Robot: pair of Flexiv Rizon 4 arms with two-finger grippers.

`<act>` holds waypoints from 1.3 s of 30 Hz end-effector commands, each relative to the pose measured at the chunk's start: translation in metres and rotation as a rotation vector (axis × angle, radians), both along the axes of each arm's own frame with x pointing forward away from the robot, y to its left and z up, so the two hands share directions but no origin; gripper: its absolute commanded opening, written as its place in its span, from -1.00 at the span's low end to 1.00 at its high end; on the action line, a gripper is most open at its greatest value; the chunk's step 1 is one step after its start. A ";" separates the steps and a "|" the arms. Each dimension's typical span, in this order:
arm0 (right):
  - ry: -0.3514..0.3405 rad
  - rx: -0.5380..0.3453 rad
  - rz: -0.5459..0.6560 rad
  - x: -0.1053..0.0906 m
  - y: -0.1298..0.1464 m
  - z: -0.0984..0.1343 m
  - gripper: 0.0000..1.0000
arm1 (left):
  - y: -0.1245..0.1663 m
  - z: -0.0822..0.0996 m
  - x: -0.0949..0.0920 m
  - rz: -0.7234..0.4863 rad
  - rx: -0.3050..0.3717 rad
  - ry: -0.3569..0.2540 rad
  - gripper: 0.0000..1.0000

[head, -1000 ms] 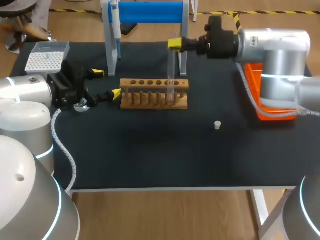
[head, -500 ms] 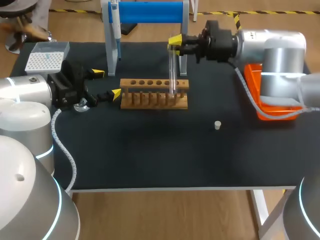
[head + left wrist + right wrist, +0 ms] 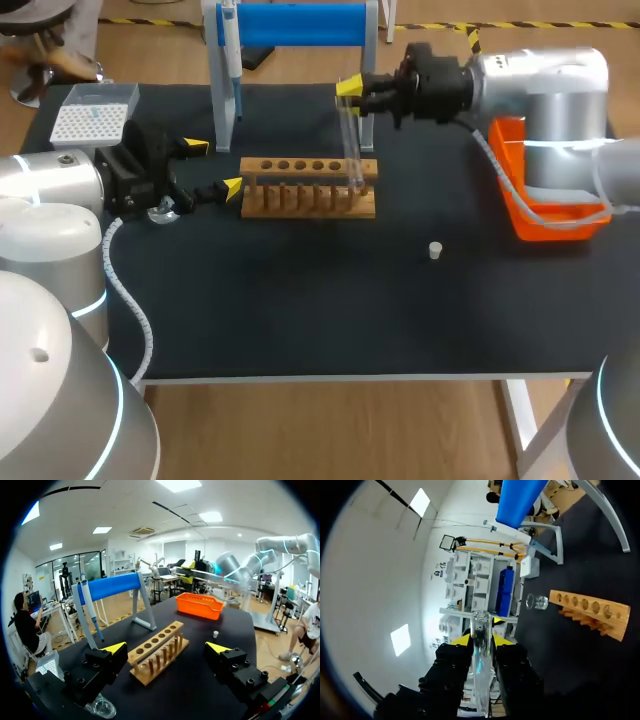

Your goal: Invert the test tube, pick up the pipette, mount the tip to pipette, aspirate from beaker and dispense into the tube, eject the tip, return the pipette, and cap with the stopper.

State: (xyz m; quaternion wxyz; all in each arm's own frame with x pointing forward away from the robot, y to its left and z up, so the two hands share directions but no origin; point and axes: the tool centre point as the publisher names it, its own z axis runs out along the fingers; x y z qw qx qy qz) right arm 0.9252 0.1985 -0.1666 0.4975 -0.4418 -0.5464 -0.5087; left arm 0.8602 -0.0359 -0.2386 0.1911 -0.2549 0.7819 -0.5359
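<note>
My right gripper [image 3: 352, 91] is shut on the upper end of a clear glass test tube [image 3: 352, 145]. The tube hangs tilted, its lower end just above the right end of the wooden rack [image 3: 300, 190]. In the right wrist view the tube [image 3: 481, 622] stands between the yellow tips of that gripper [image 3: 481, 641]. My left gripper [image 3: 212, 166] stays open at the rack's left end, holding nothing; its wrist view shows the gripper [image 3: 166, 648] with the rack [image 3: 150, 656] ahead. The pipette [image 3: 229, 45] hangs on the blue stand. A white stopper [image 3: 435, 250] lies on the mat.
A glass beaker [image 3: 164, 211] stands under my left wrist. A white tip box [image 3: 92, 116] sits at the back left. An orange bin [image 3: 548, 205] lies at the right edge. The blue stand [image 3: 300, 24] rises behind the rack.
My right wrist has turned; the tube went from upright to tilted, lower end swinging right. The left arm has not moved.
</note>
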 end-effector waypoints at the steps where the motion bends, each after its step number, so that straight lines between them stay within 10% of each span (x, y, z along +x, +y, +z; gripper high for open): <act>1: 0.033 0.012 0.006 0.003 -0.004 0.002 -1.00 | -0.002 -0.002 0.000 0.006 -0.003 -0.006 1.00; 39: 0.137 0.004 -0.015 0.000 -0.005 -0.006 -1.00 | -0.002 -0.002 0.000 0.006 -0.003 -0.006 1.00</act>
